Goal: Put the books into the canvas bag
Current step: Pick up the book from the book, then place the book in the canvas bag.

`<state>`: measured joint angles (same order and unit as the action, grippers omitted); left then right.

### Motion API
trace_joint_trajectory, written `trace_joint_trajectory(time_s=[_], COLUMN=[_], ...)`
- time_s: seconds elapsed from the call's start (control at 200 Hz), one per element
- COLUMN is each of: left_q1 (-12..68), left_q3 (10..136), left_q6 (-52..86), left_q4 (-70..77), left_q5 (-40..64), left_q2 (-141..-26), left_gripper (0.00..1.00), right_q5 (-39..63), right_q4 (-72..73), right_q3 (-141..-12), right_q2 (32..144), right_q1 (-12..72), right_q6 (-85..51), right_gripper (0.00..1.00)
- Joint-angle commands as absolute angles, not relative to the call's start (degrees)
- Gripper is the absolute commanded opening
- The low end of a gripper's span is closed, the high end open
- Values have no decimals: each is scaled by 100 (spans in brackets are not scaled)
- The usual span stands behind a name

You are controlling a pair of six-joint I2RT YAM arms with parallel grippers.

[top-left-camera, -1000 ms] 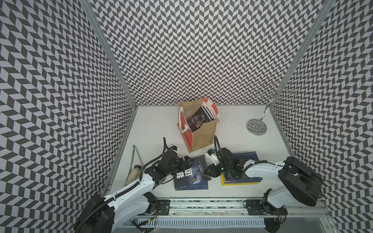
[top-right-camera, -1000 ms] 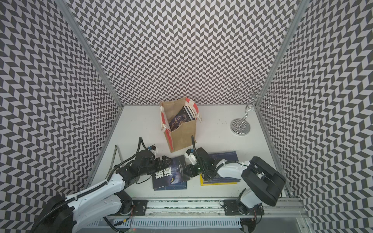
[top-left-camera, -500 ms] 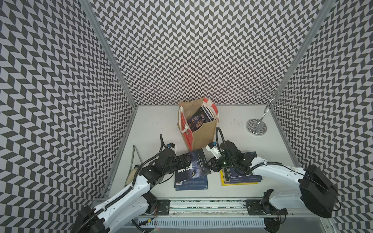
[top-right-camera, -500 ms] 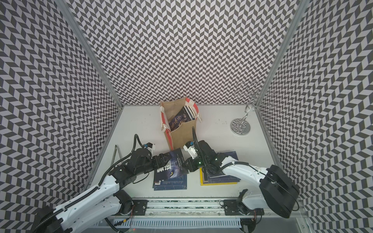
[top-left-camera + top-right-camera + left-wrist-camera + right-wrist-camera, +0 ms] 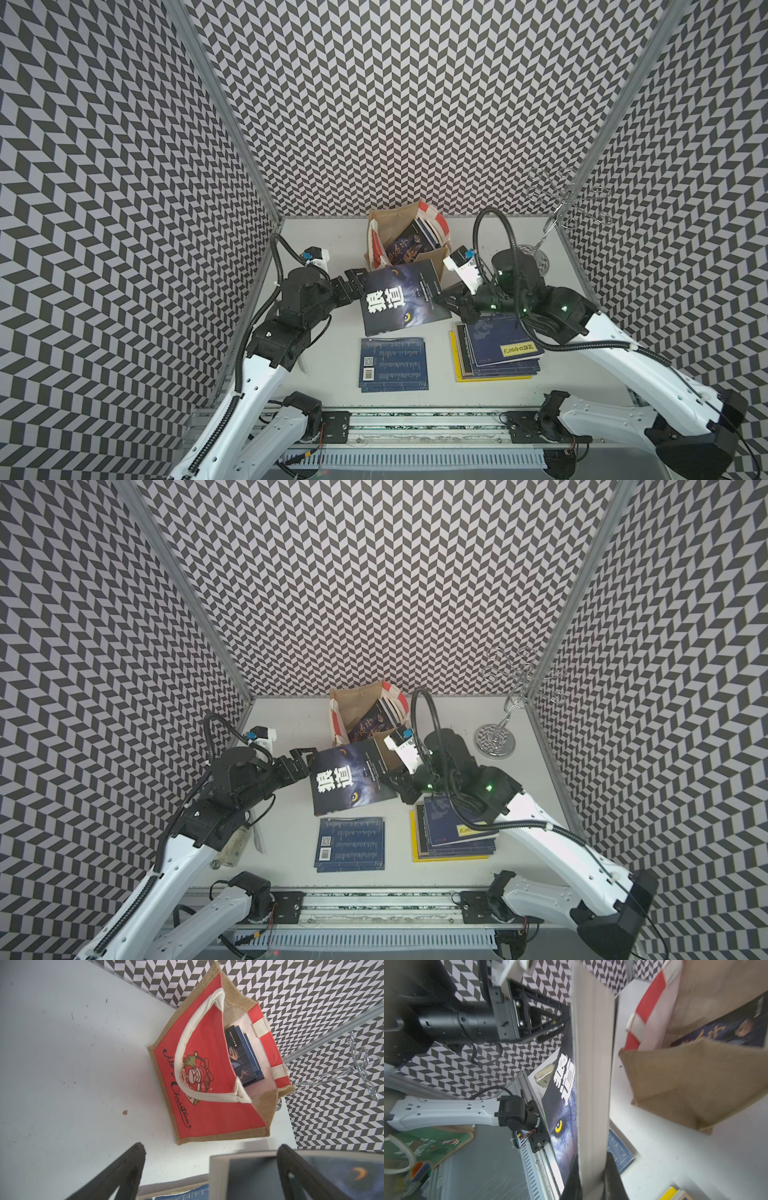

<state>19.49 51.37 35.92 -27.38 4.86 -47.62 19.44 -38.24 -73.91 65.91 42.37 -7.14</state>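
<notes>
The right gripper (image 5: 446, 300) is clamped on the edge of the wolf-eye book (image 5: 402, 300), holding it up off the table just in front of the canvas bag (image 5: 405, 239), while the left gripper (image 5: 356, 281), fingers spread wide, straddles the book's opposite edge

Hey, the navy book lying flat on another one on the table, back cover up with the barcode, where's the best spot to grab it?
Likely the navy book's near long edge, coming low from the front. It lies flat and thin, on another navy book, so a pincer must slip under an exposed edge.
</notes>
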Motion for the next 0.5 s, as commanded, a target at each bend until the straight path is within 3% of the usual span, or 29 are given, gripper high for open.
trace_joint_trajectory(time_s=[0.0,0.3,0.496], left_q1=[1877,1667,1635], left_q3=[5364,5403,5389], left_q6=[3220,3111,3007], left_q4=[-2797,-2681,-2742], left_q5=[710,831,820], left_q2=[-5022,-5147,-5199], left_gripper=[97,97,97], right_q5=[1296,-1077,-1669], right_q4=[-3878,-5248,-5982], right_q3=[-8661,-12024,-13659], right_q2=[7010,9228,10311], right_q1=[3990,3771,3911], right_q6=[-219,400,741], right_gripper=[0,0,0])
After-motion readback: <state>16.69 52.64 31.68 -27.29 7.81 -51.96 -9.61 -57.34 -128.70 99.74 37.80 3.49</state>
